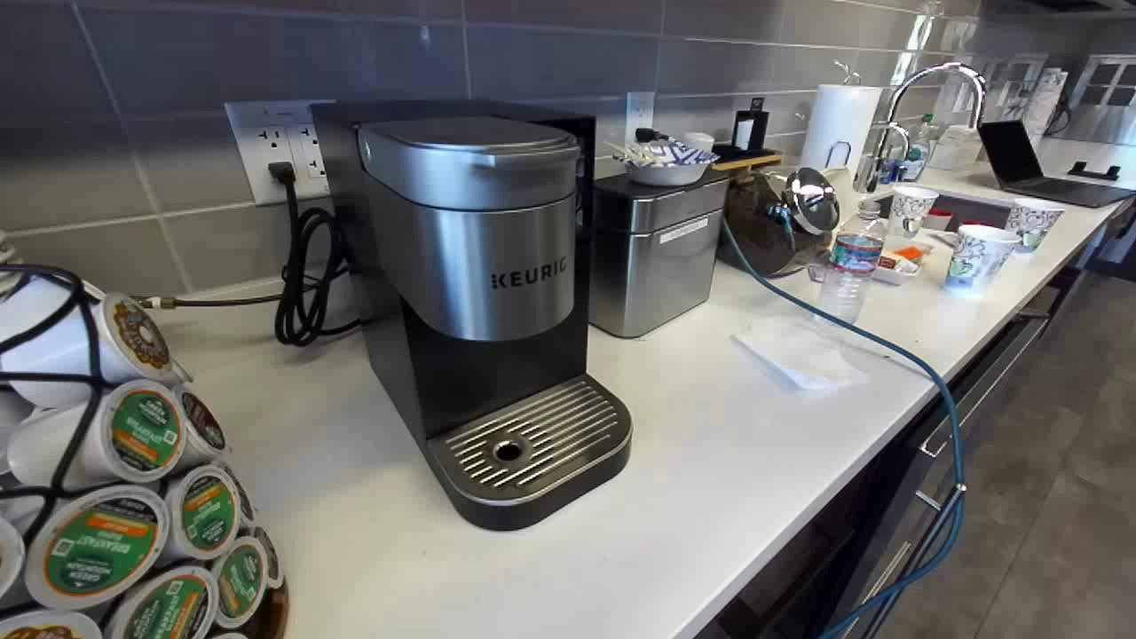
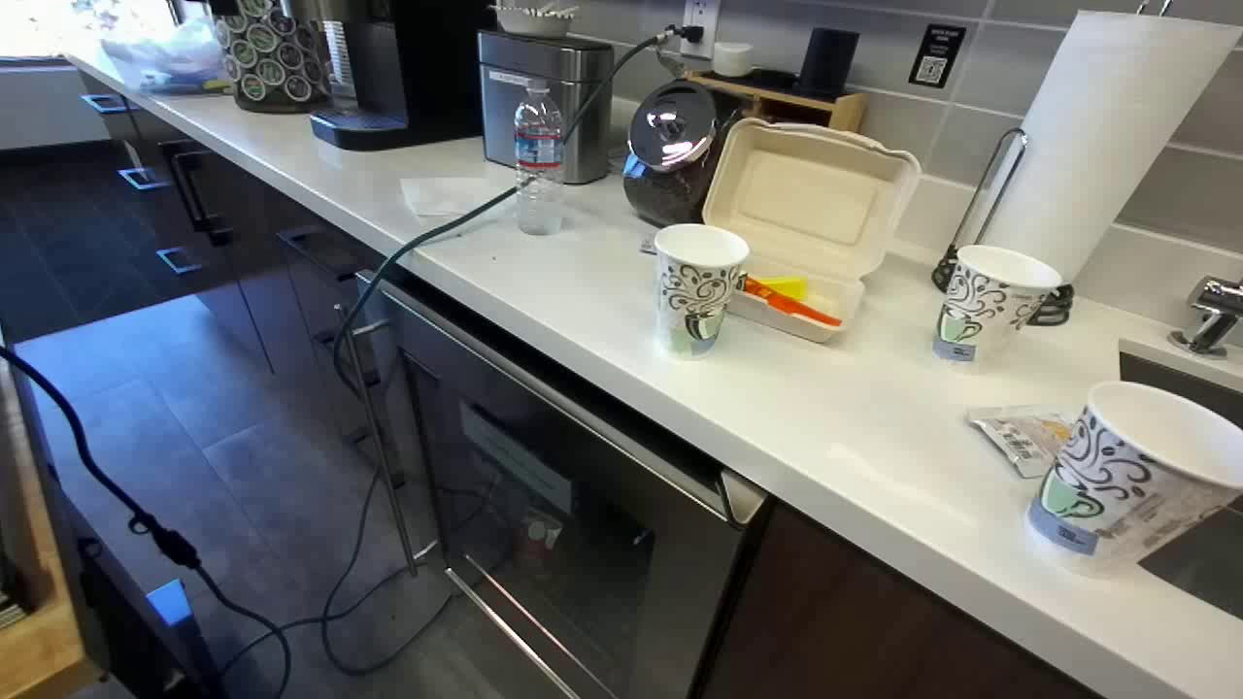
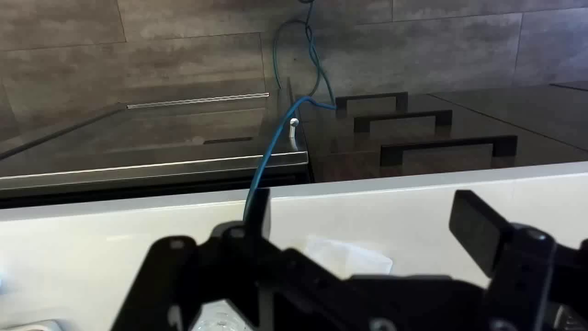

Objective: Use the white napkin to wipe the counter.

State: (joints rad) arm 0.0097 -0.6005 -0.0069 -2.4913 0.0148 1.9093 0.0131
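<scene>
**Kitchen with a Coffee Station**

A long white counter (image 1: 674, 497) runs along a grey tiled wall (image 1: 564, 62), above dark drawers (image 3: 448, 157) and a glass-fronted unit (image 2: 602, 466). A coffee station is indicated by the coffee maker (image 1: 484, 275), labelled KEURIG, beside a wall outlet (image 1: 266, 182), and by the pods (image 1: 102, 541) racked near it. Farther along, the sink (image 2: 1204, 563), curved tap (image 1: 954, 68) and paper towel roll (image 2: 1097, 146) identify the place as a kitchen. Patterned paper cups (image 2: 701, 291) and an open takeout box (image 2: 811, 199) stand on the same counter; a laptop (image 1: 1012, 155) lies open beyond the sink. Whether the kitchen belongs to a home or an office cannot be determined.
</scene>
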